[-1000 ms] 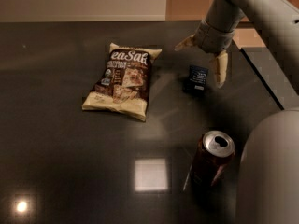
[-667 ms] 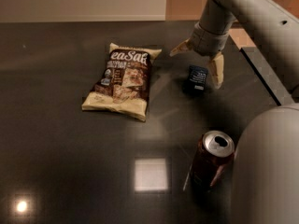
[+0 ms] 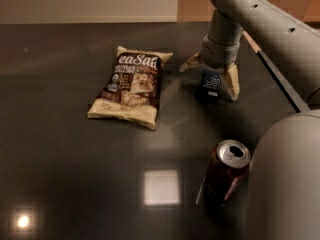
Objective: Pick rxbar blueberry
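Navy-wrapped rxbar blueberry point(image 3: 211, 84) sits between the wide-spread, empty fingers of my gripper point(image 3: 208, 80), so I judge grasping comes next: lower slightly, then close.

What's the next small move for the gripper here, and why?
Probably close the jaws, after a slight dip if needed. The gripper hangs over the rxbar blueberry, its jaws open and standing on either side of it, right of the chip bag and beyond the soda can. Whether the tips touch the table cannot be told.
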Action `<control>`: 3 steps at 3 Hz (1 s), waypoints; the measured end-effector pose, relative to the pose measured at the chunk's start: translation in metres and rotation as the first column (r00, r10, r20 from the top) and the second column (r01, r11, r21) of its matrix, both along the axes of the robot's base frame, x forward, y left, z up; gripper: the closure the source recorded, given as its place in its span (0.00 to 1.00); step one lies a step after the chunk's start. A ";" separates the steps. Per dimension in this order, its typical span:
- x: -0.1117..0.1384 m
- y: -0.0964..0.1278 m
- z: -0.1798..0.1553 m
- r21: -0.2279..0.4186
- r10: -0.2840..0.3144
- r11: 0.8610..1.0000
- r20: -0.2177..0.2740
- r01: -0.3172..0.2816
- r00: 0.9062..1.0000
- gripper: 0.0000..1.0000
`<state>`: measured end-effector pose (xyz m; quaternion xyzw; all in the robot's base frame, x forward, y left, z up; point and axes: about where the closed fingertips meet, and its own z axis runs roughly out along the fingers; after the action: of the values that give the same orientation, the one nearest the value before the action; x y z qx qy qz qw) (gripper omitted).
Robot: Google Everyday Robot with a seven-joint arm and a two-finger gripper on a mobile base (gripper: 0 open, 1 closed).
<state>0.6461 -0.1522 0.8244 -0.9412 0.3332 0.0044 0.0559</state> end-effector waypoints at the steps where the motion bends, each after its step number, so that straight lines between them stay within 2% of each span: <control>1: -0.003 0.000 -0.006 -0.019 0.037 0.999 -0.013 -0.037 0.999 0.16; 3: 0.002 -0.005 -0.002 -0.061 0.072 0.996 -0.008 -0.072 0.997 0.63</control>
<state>0.6478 -0.1568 0.8226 -0.9539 0.2991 -0.0010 0.0260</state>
